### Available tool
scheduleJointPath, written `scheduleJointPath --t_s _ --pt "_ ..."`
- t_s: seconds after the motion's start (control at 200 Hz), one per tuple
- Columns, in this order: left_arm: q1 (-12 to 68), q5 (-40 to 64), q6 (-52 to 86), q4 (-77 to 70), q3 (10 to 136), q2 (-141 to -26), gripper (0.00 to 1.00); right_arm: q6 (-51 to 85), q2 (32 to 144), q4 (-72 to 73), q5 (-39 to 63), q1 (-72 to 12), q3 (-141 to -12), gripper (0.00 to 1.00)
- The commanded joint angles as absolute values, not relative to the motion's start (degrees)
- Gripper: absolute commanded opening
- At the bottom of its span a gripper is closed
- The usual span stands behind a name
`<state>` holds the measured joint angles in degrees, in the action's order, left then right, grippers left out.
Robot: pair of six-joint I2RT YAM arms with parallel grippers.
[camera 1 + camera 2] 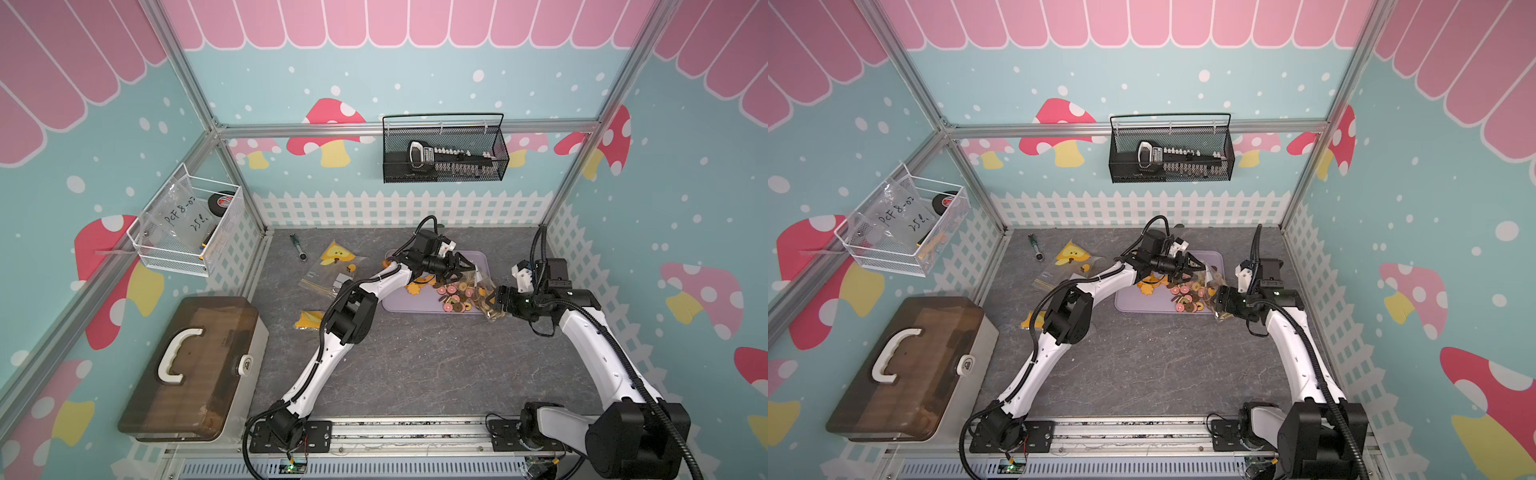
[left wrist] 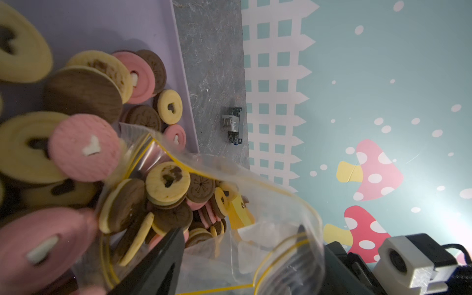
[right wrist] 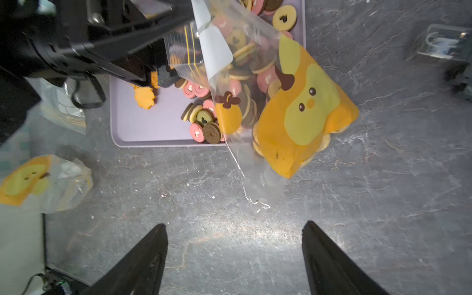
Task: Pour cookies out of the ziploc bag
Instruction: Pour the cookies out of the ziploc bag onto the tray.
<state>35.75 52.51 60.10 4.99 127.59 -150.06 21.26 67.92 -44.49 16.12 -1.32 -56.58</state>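
The left gripper (image 1: 464, 266) has its jaws apart at the mouth of the bag (image 3: 301, 120). One finger (image 2: 301, 235) shows only dimly through the plastic, so contact is unclear. Cookies (image 3: 204, 127) lie just ahead on the tray (image 3: 143, 127), with more inside the bag. The right gripper (image 3: 235, 224) is spread wide and empty, facing the bag's bottom corner.

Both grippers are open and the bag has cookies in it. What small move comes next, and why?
Probably ease the right gripper forward and close on the clear bottom corner of the bag. Its jaws stand open short of that corner, holding nothing; many cookies are inside, and the bag lies partly off the tray, so lifting that end should tip them out.
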Motion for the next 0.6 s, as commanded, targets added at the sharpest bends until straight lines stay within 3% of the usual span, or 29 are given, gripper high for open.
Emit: scheduleJointPath --t_s 0.0,0.165,0.28,0.335,0.595 --pt "35.8 51.4 58.8 4.3 125.9 -142.7 0.97 18.2 67.8 -48.3 6.0 -5.5 -55.9 0.82" --pt "35.4 50.1 57.3 6.5 122.8 -137.8 1.0 17.0 68.1 -49.1 -4.1 -11.3 -55.0 0.82" --pt "34.8 48.6 55.5 8.3 119.6 -133.9 1.0 16.4 69.1 -48.4 -7.3 -14.5 -53.8 0.82" --pt "34.5 47.9 55.0 8.4 117.4 -131.7 1.0 16.2 70.2 -47.3 -8.0 -16.2 -53.5 0.89" --pt "32.0 46.6 53.0 8.8 105.1 -121.0 1.0 17.1 78.0 -46.0 -12.8 -21.6 -53.4 0.89"
